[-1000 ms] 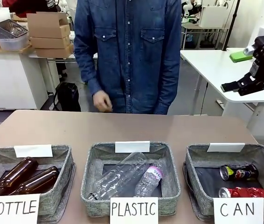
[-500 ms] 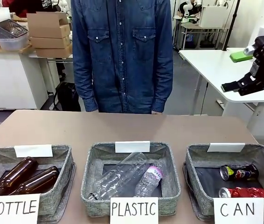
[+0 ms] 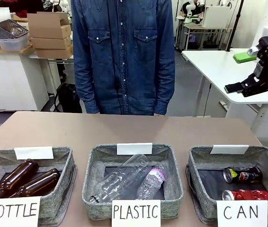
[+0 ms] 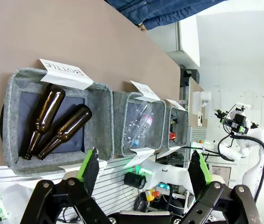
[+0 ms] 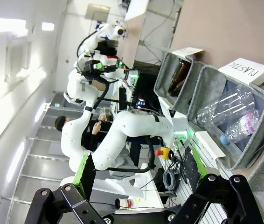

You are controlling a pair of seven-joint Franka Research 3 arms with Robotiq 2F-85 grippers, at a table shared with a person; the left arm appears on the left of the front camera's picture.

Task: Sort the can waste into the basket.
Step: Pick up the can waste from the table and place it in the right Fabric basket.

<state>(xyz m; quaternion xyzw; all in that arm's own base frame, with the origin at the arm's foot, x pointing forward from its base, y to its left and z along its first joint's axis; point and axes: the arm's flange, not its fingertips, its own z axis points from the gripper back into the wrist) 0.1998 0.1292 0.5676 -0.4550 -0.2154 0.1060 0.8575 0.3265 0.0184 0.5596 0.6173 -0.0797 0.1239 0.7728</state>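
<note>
The grey fabric basket (image 3: 198, 182) behind the "CAN" sign stands at the right of the table. Two cans lie side by side on its dark bottom: the dark can (image 3: 242, 174) with silver ends farther back, the dented red can (image 3: 247, 195) nearer the sign. High above the basket's right side, my right gripper (image 3: 236, 87) hangs open and holds nothing. Its wrist view confirms this, with the right gripper (image 5: 139, 172) spread wide. Up over the robot's side of the table, my left gripper (image 4: 143, 168) is open and empty too. From there the CAN basket (image 4: 168, 112) is the farthest in the row.
A basket (image 3: 63, 163) signed "BOTTLE" holds two brown bottles at the left. The middle basket (image 3: 93, 165), signed "PLASTIC", holds clear plastic bottles. A person in a denim shirt (image 3: 124, 52) stands at the far edge. Bare brown tabletop (image 3: 124, 127) lies between person and baskets.
The person's hand, held out near the table's far edge a second ago, has dropped to the side and the person stands straighter. Both arms and the cans stay still.
</note>
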